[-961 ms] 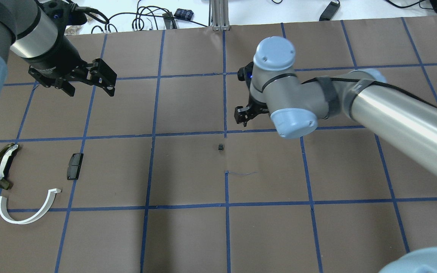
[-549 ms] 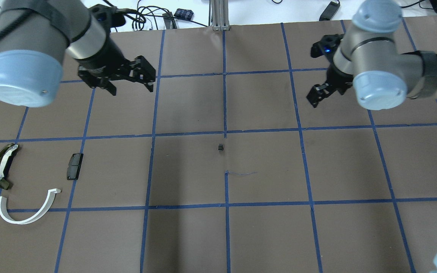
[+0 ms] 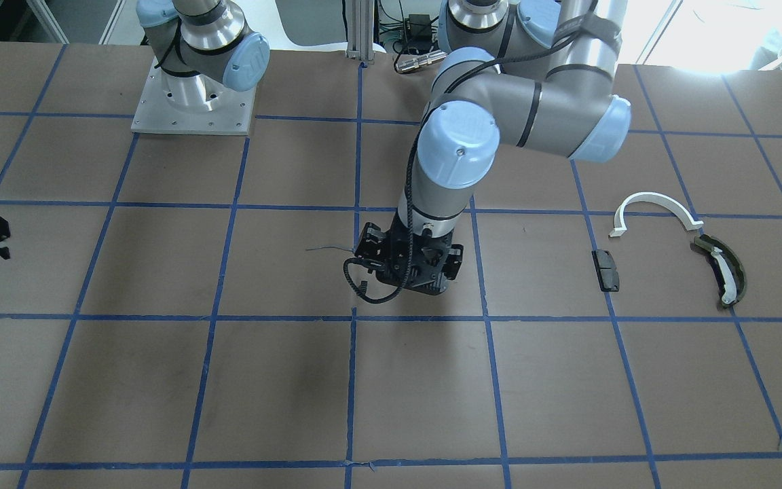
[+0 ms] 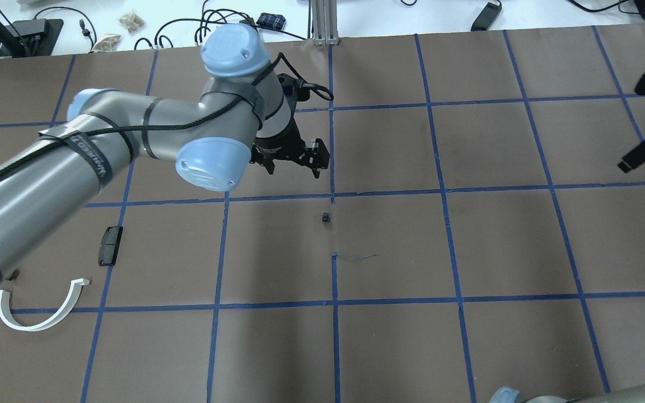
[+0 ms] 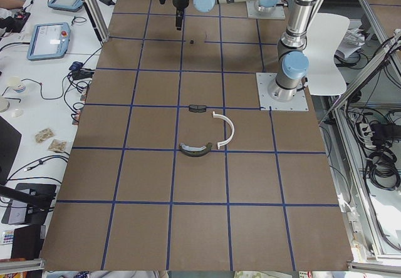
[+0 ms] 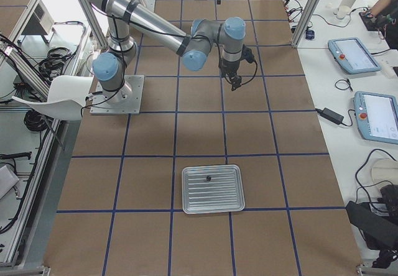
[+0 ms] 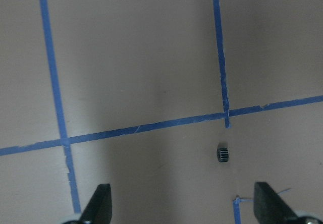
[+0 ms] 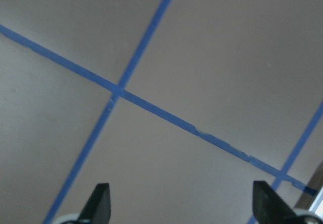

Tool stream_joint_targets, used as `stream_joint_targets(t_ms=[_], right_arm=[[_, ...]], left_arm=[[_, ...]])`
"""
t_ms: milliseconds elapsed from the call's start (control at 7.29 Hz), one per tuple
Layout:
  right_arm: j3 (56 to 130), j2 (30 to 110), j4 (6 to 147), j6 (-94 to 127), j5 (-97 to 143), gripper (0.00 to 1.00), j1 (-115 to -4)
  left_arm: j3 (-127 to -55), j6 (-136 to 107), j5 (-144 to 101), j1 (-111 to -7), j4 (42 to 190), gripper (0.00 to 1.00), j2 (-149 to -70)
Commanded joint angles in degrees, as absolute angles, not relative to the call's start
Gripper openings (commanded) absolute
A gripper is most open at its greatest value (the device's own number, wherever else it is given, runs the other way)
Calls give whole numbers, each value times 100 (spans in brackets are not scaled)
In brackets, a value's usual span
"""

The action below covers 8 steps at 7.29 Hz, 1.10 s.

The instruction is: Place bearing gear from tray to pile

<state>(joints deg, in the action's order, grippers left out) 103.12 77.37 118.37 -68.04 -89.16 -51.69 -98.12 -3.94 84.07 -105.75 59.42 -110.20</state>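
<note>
Swung in from the table's left end within the last second, the left claw (image 4: 293, 168) now hangs over the middle of the table, while the right claw (image 8: 181, 206) has drawn off toward the right end. The left claw is released: its two fingers stand wide apart with nothing between them. That spread looks like readiness for a pick, though the claw is not yet centred. In its wrist view the bearing gear (image 7: 222, 154) sits ahead of the fingertips and off toward one finger, apart from both.

The gear lies alone on the brown paper, about midway between the table's two ends and just on the robot's side of a blue tape crossing. I judge it rests there as a hand-over spot, a place both arms can reach.

Farther out, near the left end and toward the robot's edge, lies the pile. It holds a small black block (image 3: 607, 269), a white half-ring (image 3: 656, 197) and an olive-black curved shoe (image 3: 723, 268), close together but not touching. The overhead view hides most of the shoe behind the left arm.

Toward the opposite, right end sits a metal tray (image 6: 217, 198) with one small dark part in it, too small to identify. The right claw is also released and empty over bare paper, probably parked clear so the arms do not meet.
</note>
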Motion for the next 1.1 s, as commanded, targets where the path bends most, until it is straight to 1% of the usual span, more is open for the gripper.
stream_joint_targets(t_ms=[0, 137, 412, 549, 686, 824, 961], right_arm=[[10292, 7123, 12484, -8536, -8834, 100, -3785], [10196, 6649, 12994, -9195, -8650, 100, -3527], [9714, 5761, 13017, -10462, -8596, 100, -3236], [9668, 5757, 12973, -10485, -8613, 100, -3200], [9677, 5731, 12999, -10529, -8622, 99, -3208], [9668, 5748, 13016, -10547, -8657, 85, -3199], [9677, 5757, 13034, -10547, -8657, 78, -3199]], left_arm=[[-10054, -885, 9100, -10898, 5336, 100, -11581], [-10116, -1288, 9105, -11046, 5074, 100, -11741], [-10072, -1591, 9088, -11232, 4914, 100, -12014], [-10142, -1600, 9088, -11259, 4913, 100, -12032], [-10160, -1521, 9018, -11259, 4922, 73, -12076], [-10169, -1529, 8730, -11267, 5018, 9, -12007], [-10169, -1555, 8701, -11276, 5071, 0, -11936]])
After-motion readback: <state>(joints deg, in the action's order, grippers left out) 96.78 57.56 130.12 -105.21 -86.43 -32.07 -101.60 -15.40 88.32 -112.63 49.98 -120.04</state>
